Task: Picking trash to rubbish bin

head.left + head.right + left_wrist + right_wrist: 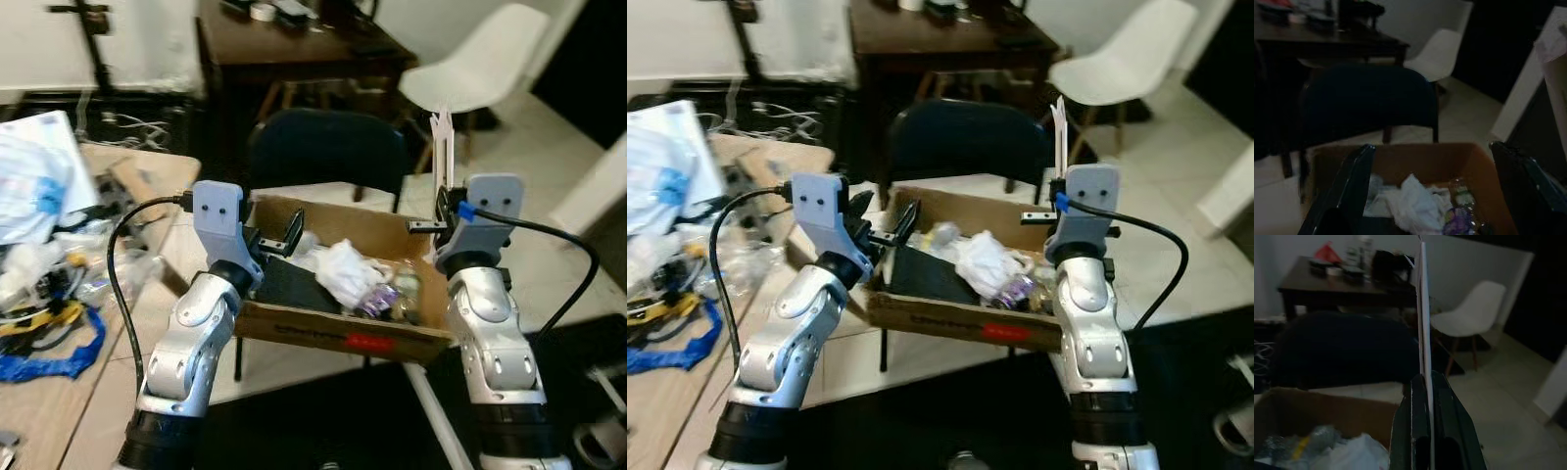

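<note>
- Left eye view: right gripper (446,201) raised at the right rim of the open brown cardboard box (323,328), fingers pinched shut on a thin white flat strip of trash (443,147) standing upright above the box's edge. Left gripper (277,238) at the box's left rim, fingers spread apart, holding nothing.
- Right eye view: box holds crumpled white paper (988,262), a purple wrapper (1017,291), a clear plastic bottle (942,235) and a dark flat sheet (926,274). Dark blue chair (965,137) just behind the box. Cluttered wooden tabletop (676,382) to the left, with plastic bags and a blue strap.
- Left wrist view: dim; both black fingers wide apart, framing the box's contents.
- Right wrist view: strip clamped edge-on between the closed fingers, box down to one side.
- Risk: strip sits near or past the right rim, so releasing here may drop it on the floor; likely needs moving inward first. Light strip may also flutter off-target.
</note>
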